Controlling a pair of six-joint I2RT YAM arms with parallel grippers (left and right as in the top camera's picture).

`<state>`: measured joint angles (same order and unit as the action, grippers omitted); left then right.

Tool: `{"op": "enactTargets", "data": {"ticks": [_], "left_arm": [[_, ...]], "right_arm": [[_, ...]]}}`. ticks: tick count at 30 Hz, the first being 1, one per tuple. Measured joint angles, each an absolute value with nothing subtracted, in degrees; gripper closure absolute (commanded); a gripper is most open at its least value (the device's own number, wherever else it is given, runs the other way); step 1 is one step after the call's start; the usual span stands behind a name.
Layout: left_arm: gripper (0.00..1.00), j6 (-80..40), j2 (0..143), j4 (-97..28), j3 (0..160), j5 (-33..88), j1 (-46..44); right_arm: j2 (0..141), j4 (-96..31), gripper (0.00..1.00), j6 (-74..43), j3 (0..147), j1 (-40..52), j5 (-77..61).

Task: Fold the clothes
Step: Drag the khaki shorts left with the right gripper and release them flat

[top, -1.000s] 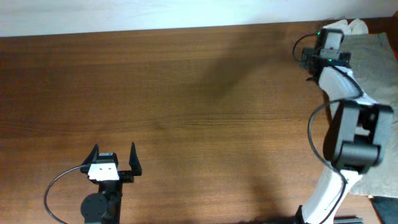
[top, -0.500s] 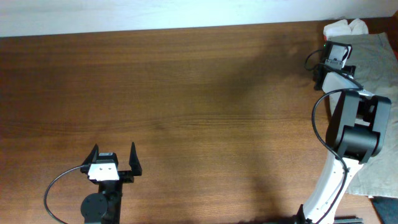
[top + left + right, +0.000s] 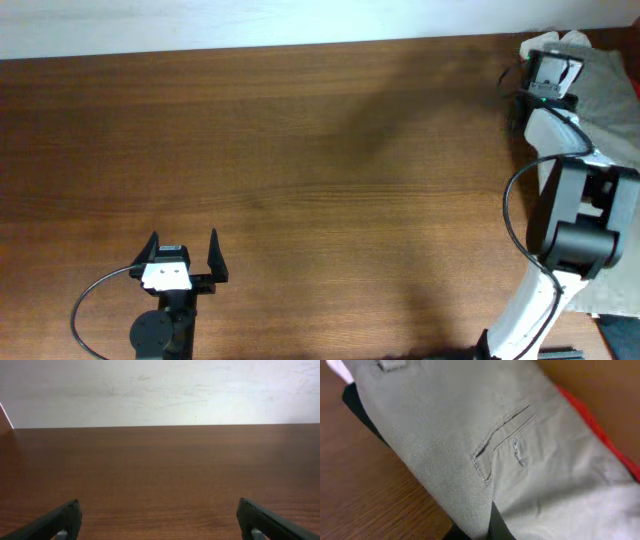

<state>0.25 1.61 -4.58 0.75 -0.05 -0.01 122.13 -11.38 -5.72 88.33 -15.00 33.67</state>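
A: Since a second ago, your right tool has slid further toward the 2 o'clock corner of the brown wooden counter. It now hangs over the pale khaki-green cotton shorts piled there. Your left tool hasn't stirred at 7 o'clock; its fingers are spread and it holds nothing.

B: Is the right one open?

A: No, it is shut. Its wrist view shows the fingers together. In that view a black garment peeks from under the shorts at 9 o'clock and a red garment at 3 o'clock.

B: How should I grab?

A: Pinch only the khaki layer, near its edge. Then draw it toward bare wood at the middle of the counter so you have room to fold.
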Motion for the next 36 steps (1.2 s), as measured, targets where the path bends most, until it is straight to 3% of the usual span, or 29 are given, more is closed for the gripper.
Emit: {"op": "enactTargets", "data": {"ticks": [4,11,15,17,19,24,25,27,28,36], "left_arm": [[0.01,0.25,1.61,-4.58,0.75,-0.05,-0.01],[0.01,0.25,1.61,-4.58,0.75,-0.03,-0.01],[0.01,0.25,1.61,-4.58,0.75,-0.05,-0.01],[0.01,0.23,1.61,-4.58,0.75,-0.05,-0.01],[0.01,0.23,1.61,-4.58,0.75,-0.05,-0.01],[0.01,0.25,1.61,-4.58,0.75,-0.05,-0.01],[0.01,0.25,1.61,-4.58,0.75,-0.05,-0.01],[0.01,0.23,1.61,-4.58,0.75,-0.05,-0.01],[0.01,0.25,1.61,-4.58,0.75,-0.05,-0.01],[0.01,0.23,1.61,-4.58,0.75,-0.05,-0.01]], "right_arm": [[115.11,-14.83,0.96,-7.44,88.29,-12.32,34.63],[112.03,-18.46,0.96,-12.19,88.29,14.24,36.8],[112.01,-17.89,0.91,-13.1,88.29,15.27,51.07],[111.98,-18.02,0.91,-13.28,88.29,14.2,51.7],[111.79,-19.38,0.96,-13.3,88.29,13.54,46.44],[113.69,-24.03,0.95,-13.32,88.29,12.51,21.91],[114.78,-25.3,0.85,-13.37,88.29,12.51,18.85],[115.68,-26.52,0.57,-13.28,88.29,12.51,12.62],[115.68,-26.57,0.5,-13.47,88.29,12.51,11.55],[116.73,-26.55,0.3,-11.9,88.31,12.51,5.19]]}}
